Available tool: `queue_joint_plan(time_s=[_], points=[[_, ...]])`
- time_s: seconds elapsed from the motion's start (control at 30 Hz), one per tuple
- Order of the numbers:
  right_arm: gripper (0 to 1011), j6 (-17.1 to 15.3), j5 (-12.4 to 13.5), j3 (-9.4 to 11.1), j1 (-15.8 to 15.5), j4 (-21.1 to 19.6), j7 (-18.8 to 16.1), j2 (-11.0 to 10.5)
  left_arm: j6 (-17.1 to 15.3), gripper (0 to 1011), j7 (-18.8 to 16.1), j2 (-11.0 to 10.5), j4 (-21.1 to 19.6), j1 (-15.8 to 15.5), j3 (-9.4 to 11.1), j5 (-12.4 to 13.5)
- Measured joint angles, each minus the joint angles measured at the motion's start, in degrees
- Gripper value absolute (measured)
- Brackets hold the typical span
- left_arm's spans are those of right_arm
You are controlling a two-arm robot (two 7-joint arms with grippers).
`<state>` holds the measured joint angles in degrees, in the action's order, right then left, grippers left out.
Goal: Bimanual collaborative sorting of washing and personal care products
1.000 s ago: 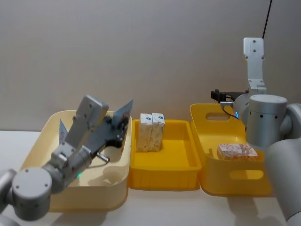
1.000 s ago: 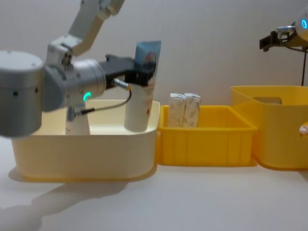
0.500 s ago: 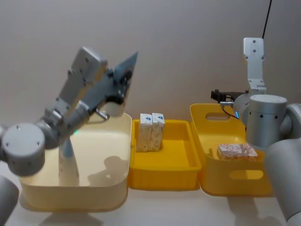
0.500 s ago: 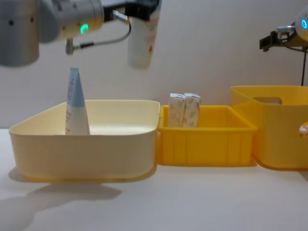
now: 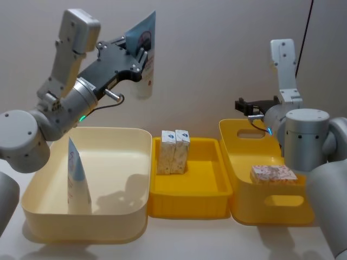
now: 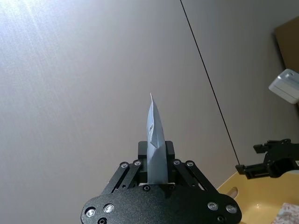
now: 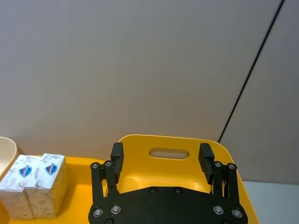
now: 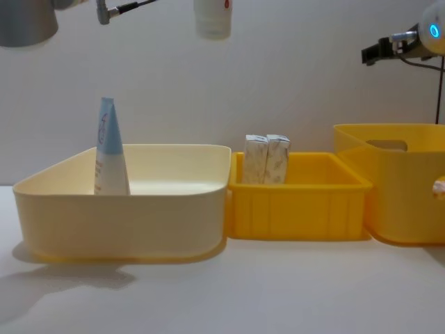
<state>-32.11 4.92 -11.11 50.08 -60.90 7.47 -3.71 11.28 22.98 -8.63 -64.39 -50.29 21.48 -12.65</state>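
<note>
The left hand (image 5: 142, 58) is clenched on a pale blue and white squeeze tube (image 5: 144, 46), gripping it partway up with the cap end hanging down and the flat crimped end pointing up. The tube hangs high in the air, well clear of the cream bin (image 5: 135, 214) and roughly over its 1 o'clock corner; in the left wrist view the fingers (image 6: 175, 162) press the tube's sides. A second tube (image 5: 76, 180) stands upright on its cap inside the cream bin, toward the 9 o'clock wall. At 3 o'clock of the cream bin and touching it sits the middle yellow bin (image 5: 190, 208), where two white cartons (image 5: 174, 150) stand upright side by side, touching each other, at its 10 o'clock corner. Further toward 3 o'clock is the right yellow bin (image 5: 271, 214), with a lying carton (image 5: 274, 174) inside it. The right hand (image 5: 242, 105) hovers above that bin's 12 o'clock end, released, jaws spread wide with nothing between them. All three bins rest on the pale desk (image 5: 190, 238).
</note>
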Motion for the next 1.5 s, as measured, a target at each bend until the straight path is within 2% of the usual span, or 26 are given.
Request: queue_joint_plan(time_s=[0.3,0.6,0.67,0.7,1.07,1.27,1.5], points=[[1001,2.2,-0.9,-2.8,-0.8,-2.2,-5.4,-2.0,1.4,199,2.5,1.2,3.8,-0.9,-1.8,-4.0],[1001,5.5,-1.6,-6.1,-1.7,-4.8,-12.6,-4.6,1.8,199,4.2,2.1,6.9,-1.5,-2.3,-6.4],[1001,5.8,-1.6,-6.4,-1.7,-5.0,-13.2,-4.8,1.9,199,4.6,2.3,7.6,-1.7,-2.4,-6.9],[1001,6.6,-1.7,-6.8,-1.7,-5.1,-14.7,-5.3,1.9,199,4.8,2.4,8.0,-1.8,-2.4,-7.2],[1001,8.2,-2.0,-8.7,-0.9,-4.4,-19.7,-6.1,1.7,197,5.1,2.8,8.8,-1.6,-2.4,-8.1],[1001,8.3,-1.9,-10.0,-0.1,-3.8,-23.7,-6.7,1.3,199,4.7,2.9,8.3,-1.1,-2.4,-8.2],[1001,7.6,-1.2,-12.0,1.5,-3.0,-30.1,-7.7,1.2,199,4.5,3.1,8.3,-1.0,-2.4,-8.2]])
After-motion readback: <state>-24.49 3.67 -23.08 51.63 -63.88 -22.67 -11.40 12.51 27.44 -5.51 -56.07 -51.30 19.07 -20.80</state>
